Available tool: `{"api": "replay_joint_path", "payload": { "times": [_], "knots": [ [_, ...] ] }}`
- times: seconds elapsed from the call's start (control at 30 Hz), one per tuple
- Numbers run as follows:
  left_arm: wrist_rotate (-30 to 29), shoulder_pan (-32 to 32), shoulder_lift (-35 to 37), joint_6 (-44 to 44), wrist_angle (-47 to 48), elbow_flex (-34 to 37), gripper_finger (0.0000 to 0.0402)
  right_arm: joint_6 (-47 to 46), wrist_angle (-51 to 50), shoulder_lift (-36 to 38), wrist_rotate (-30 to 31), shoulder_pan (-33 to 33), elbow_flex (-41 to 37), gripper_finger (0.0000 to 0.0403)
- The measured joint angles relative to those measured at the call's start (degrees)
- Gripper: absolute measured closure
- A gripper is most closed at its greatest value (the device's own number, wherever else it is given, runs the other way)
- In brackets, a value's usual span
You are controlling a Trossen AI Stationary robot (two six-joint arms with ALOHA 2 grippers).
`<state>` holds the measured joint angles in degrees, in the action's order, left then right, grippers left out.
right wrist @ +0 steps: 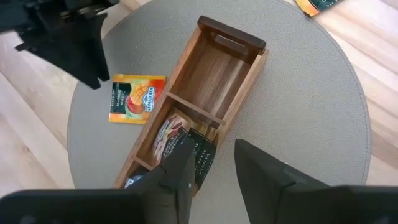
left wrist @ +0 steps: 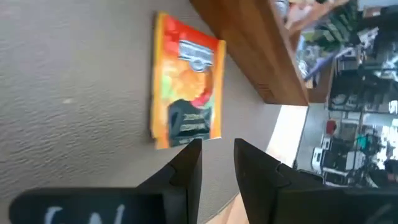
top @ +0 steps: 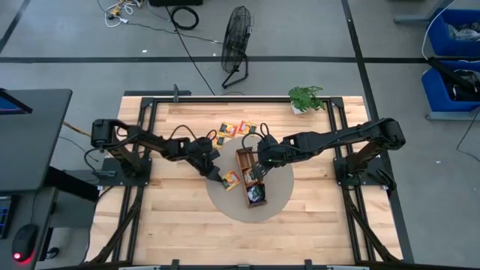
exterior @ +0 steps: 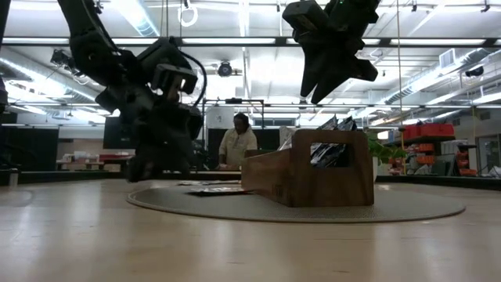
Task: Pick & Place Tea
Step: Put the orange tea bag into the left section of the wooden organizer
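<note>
An orange-yellow tea sachet (left wrist: 186,84) lies flat on the round mat (top: 281,196), just left of the wooden tray (top: 241,156). My left gripper (left wrist: 216,146) is low beside that sachet (top: 232,180), its fingers a narrow gap apart with nothing between them. My right gripper (right wrist: 211,149) hangs open above the tray's middle compartment (right wrist: 180,140), which holds sachets. The adjoining end compartment (right wrist: 134,180) also holds sachets, and the other end compartment (right wrist: 214,62) is bare. More orange sachets (top: 236,129) lie on the table beyond the mat. My left gripper has one fingertip (left wrist: 194,149) at the orange sachet's edge (left wrist: 183,142), coming at it slanting from the table's left. Whether it touches the sachet I cannot tell. The sachet lies flat on the mat.
A potted plant (top: 306,98) stands at the table's far right. The tray's walls (exterior: 329,176) rise above the mat under the right gripper (exterior: 329,78). Bare wood lies along the table's near side (top: 187,232). A person (exterior: 239,145) is in the room beyond.
</note>
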<state>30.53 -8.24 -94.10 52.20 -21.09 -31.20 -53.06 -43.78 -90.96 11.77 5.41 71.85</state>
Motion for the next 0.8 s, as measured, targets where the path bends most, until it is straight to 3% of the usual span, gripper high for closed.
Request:
{"api": "replay_joint_path", "payload": {
  "times": [0.17,0.3,0.5,0.63,0.8],
  "knots": [
    [-2.73,3.98,0.02,2.00,-4.33,-0.02,0.0282,0.33,-0.01,0.00,-0.05,0.00,0.00,0.0282],
    [-9.88,7.34,0.02,1.58,-4.39,-0.02,0.0244,0.61,-0.23,0.00,-0.20,0.00,0.00,0.0282],
    [-14.92,7.71,0.02,2.22,-4.44,-0.02,0.0175,1.09,-0.51,0.00,-0.20,0.00,0.00,0.0282],
    [-11.88,5.17,0.02,7.01,-1.32,0.02,0.0154,1.33,-1.54,0.00,-0.25,0.00,0.00,0.0282],
    [-8.42,4.38,0.02,6.89,-1.46,-0.02,0.0152,2.56,-2.58,0.00,-0.26,-0.12,0.00,0.0282]
  ]
}}
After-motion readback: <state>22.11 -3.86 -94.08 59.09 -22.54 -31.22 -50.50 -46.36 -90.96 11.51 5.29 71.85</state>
